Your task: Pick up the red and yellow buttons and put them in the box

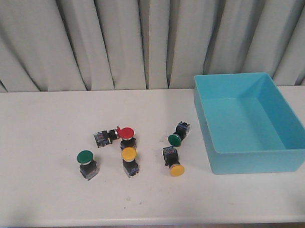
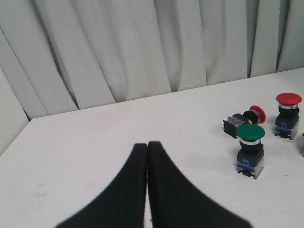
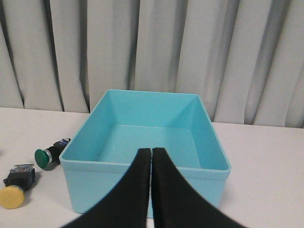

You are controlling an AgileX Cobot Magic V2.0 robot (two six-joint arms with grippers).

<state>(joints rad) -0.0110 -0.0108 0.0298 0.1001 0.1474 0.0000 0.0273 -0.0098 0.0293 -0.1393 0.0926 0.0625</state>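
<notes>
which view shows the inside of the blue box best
The right wrist view: it looks straight over the near rim of the box, showing part of the floor with nothing in it. The front view shows the floor too, at an angle from the side. The left wrist view does not show the box.

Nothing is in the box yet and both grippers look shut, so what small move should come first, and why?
Probably open the left gripper and ease it toward the upright red button. Its fingers are pressed together with nothing between them, so it cannot grasp as it stands. The box holds nothing, and the red buttons sit on the table nearer the left arm's side.
</notes>
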